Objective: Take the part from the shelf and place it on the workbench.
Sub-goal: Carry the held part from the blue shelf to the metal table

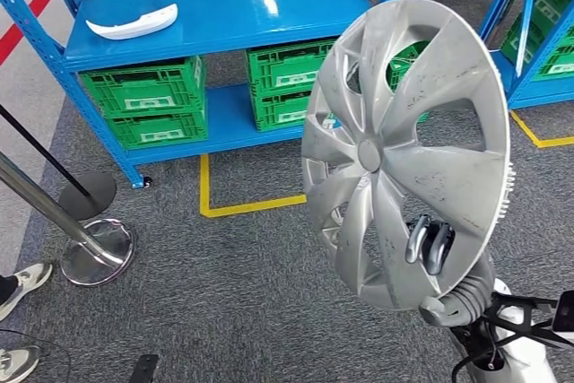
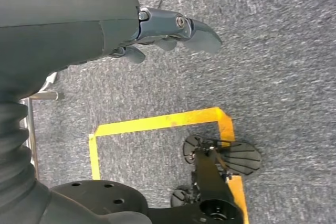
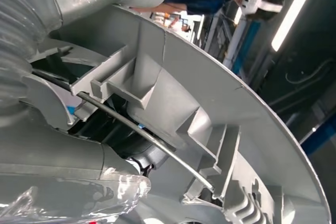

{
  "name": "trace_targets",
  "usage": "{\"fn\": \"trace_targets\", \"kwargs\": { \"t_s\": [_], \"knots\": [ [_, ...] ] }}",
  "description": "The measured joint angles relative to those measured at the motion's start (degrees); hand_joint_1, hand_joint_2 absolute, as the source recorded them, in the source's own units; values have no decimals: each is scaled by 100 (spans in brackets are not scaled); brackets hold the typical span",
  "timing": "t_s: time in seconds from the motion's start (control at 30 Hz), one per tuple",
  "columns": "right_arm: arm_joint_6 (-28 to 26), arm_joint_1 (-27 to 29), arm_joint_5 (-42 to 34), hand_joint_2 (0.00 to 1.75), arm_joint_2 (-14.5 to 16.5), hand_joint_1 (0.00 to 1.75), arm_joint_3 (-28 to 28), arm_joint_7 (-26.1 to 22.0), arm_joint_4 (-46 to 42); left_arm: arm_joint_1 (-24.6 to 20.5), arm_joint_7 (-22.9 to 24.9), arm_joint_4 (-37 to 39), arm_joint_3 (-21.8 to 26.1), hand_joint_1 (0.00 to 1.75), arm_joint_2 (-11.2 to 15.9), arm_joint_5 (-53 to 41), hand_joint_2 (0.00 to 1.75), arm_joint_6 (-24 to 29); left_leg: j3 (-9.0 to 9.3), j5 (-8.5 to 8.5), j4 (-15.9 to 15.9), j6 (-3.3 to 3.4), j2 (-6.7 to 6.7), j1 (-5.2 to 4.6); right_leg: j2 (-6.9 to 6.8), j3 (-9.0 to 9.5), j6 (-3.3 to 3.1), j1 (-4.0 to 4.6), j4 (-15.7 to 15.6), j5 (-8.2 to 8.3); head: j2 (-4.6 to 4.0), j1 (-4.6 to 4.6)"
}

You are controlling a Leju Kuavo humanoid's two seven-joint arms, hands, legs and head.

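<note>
Item: one silver wheel cover (image 1: 406, 150), held upright in front of the blue shelf (image 1: 223, 15); my right robot hand (image 1: 429, 244) has its fingers hooked through a spoke opening near the rim, my left robot hand (image 2: 174, 30) hangs spread over the carpet, holding nothing. I judge it light, stiff plastic, brittle at the back clips, best held by rim or spoke. Also counted: at least six green crates (image 1: 145, 100), one white trim piece (image 1: 132, 22).

Blue shelving (image 1: 223, 15) on grey carpet (image 1: 223, 293)
</note>
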Motion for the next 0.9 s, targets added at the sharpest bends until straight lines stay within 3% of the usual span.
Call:
{"fn": "trace_targets", "kwargs": {
  "t_s": [0.07, 0.17, 0.2, 0.23, 0.3, 0.37, 0.43, 0.5, 0.57, 0.63, 0.7, 0.73, 0.77, 0.8, 0.87, 0.9],
  "knots": [
    [1, -5, 9, 175, 7, 175, -9, -4, 7, 3, -1, 0, 0, 0, 7, -1, 175, 12, -146, -228, 283, -56, 11, 4, -43, -62, -95, -20, -11, 62, 0, -20],
    [7, 13, 57, 175, 34, 175, -27, -13, 10, 0, -10, 0, 0, 0, 10, -4, 175, 24, -597, -839, 1373, -117, 32, 13, -132, -178, -159, -10, -8, 137, 0, -43],
    [9, 24, 70, 175, 44, 175, -30, -13, 11, 2, -12, 0, 0, 0, 15, -4, 175, 25, -670, -917, 1604, -119, 34, 12, -169, -212, -161, -1, -7, 159, 0, -43],
    [11, 32, 78, 175, 51, 175, -33, -13, 12, 5, -13, 0, 0, 0, 23, -4, 175, 25, -640, -890, 1629, -110, 38, 9, -209, -238, -157, 8, -6, 179, 0, -44],
    [19, 38, 85, 175, 61, 175, -37, -13, 13, 4, -16, 0, 0, 0, 39, -5, 175, 28, -251, -602, 1048, -60, 116, -10, -297, -264, -140, 19, -6, 209, 0, -43],
    [42, 42, 93, 175, 73, 175, -46, -17, 13, -19, -19, 0, 0, 0, 49, -12, 175, 32, 193, -379, 288, 5, 329, -56, -388, -283, -102, 48, 13, 227, 0, -44],
    [69, 46, 107, 175, 89, 175, -59, -22, 14, -35, -17, 0, 0, 0, 52, -36, 175, 36, 318, -332, -11, 62, 410, -94, -491, -306, -54, 71, 28, 249, 0, -50],
    [85, 46, 122, 175, 103, 175, -64, -23, 15, -15, -3, 0, -1, 0, 50, -58, 175, 37, 279, -284, -33, 125, 300, -87, -557, -327, 3, 64, 29, 258, 0, -52],
    [93, 51, 143, 175, 109, 175, -71, -23, 15, 4, 14, 0, -1, 0, 52, -65, 175, 39, 257, -222, -60, 192, 200, -53, -385, -430, 77, 46, 255, 83, 0, -35],
    [95, 68, 161, 175, 109, 175, -80, -22, 15, 2, 18, 0, -2, 0, 55, -70, 175, 38, 220, -178, -66, 233, 97, -33, -148, -706, 137, 24, 937, -310, 0, -19],
    [96, 95, 169, 175, 109, 175, -82, -21, 19, 4, 18, 0, -2, 0, 48, -74, 175, 30, 180, -145, -63, 241, -19, -32, -86, -968, 162, 14, 1603, -586, 0, -19],
    [96, 107, 172, 175, 109, 175, -82, -20, 22, 10, 18, 0, -2, 0, 45, -74, 175, 26, 166, -129, -61, 232, -86, -30, -80, -970, 167, 10, 1661, -570, 0, -18],
    [96, 114, 173, 175, 109, 175, -82, -20, 25, 17, 18, 0, -2, 0, 42, -74, 175, 24, 157, -115, -60, 220, -153, -25, -68, -855, 166, 3, 1479, -449, 0, -19],
    [95, 117, 173, 175, 109, 175, -83, -19, 27, 19, 18, 0, -2, 0, 39, -74, 175, 25, 153, -102, -56, 202, -224, -18, -23, -638, 167, -11, 1102, -261, 0, -18],
    [95, 115, 173, 175, 110, 175, -85, -20, 28, 11, 18, 0, -2, 0, 39, -74, 175, 25, 126, -79, -34, 156, -349, -16, 220, -195, 163, -55, 318, -24, 0, -21],
    [95, 114, 173, 175, 110, 175, -86, -22, 30, 5, 18, 0, -2, 0, 40, -74, 175, 25, 95, -60, -22, 126, -401, -15, 317, -74, 151, -67, 97, 14, 0, -23]
  ]
}}
